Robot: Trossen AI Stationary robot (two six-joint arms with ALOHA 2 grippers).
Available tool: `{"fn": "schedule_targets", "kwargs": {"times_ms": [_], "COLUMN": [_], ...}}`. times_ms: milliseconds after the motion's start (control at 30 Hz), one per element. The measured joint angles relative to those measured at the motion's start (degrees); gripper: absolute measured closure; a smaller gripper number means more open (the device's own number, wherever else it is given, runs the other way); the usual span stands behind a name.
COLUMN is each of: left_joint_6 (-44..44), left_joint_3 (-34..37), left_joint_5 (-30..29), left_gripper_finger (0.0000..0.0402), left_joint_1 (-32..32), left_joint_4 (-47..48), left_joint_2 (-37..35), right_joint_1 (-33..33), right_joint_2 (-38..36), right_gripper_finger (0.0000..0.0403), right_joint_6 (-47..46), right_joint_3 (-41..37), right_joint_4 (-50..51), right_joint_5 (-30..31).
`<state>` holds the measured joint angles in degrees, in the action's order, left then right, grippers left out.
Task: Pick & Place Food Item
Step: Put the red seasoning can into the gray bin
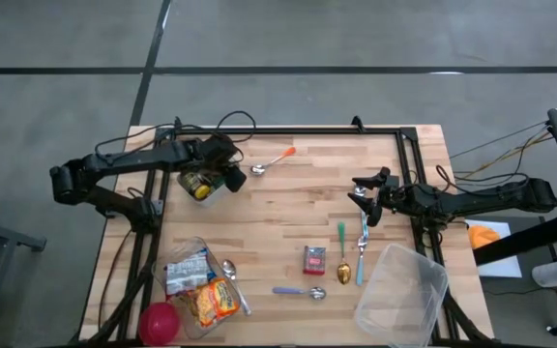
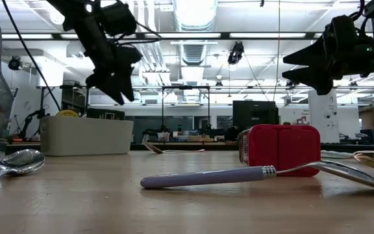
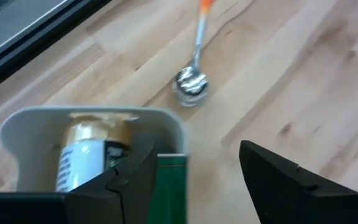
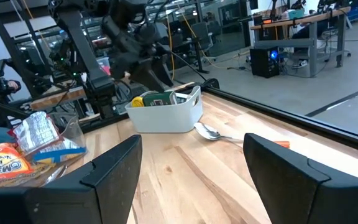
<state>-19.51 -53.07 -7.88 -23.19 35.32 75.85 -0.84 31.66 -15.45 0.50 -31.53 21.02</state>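
The wooden bench (image 1: 288, 213) carries everything. The left hand (image 1: 228, 172) hangs over the right end of a white tub (image 1: 199, 184), fingers spread and empty; directly under it a can and a green packet (image 3: 169, 168) lie inside the tub. These food items look already placed, so the step in hand is likely clearing away: lift straight up so no finger catches the tub wall. Just beyond the hand lies an orange-handled spoon (image 1: 271, 161), easy to knock on a sideways sweep. The right hand (image 1: 364, 193) waits well apart, fingers spread, empty. Far from both, a clear bin (image 1: 404, 295), noodle packets (image 1: 213, 302), a red box (image 1: 314, 259).
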Motion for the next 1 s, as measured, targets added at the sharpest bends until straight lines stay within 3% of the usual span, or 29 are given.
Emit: {"fn": "schedule_targets", "kwargs": {"times_ms": [300,700,1000], "left_joint_6": [6.73,17.35,23.63], "left_joint_3": [-2.01,-1.98,-2.27], "left_joint_5": [0.02,0.63,0.66], "left_gripper_finger": [0.0169,0.0169,0.0169], "left_joint_1": [6.78,21.55,32.17], "left_joint_4": [-5.58,-24.02,-39.27], "left_joint_2": [0.0,0.23,7.7], "right_joint_1": [0.01,0.02,0.0], "right_joint_2": [-0.02,-0.02,0.0], "right_gripper_finger": [0.0126,0.0126,0.0126], "right_joint_6": [-0.01,0.0,0.0], "right_joint_3": [0.01,0.0,0.0], "right_joint_4": [0.0,0.0,0.01], "right_joint_5": [0.0,0.0,0.0]}}
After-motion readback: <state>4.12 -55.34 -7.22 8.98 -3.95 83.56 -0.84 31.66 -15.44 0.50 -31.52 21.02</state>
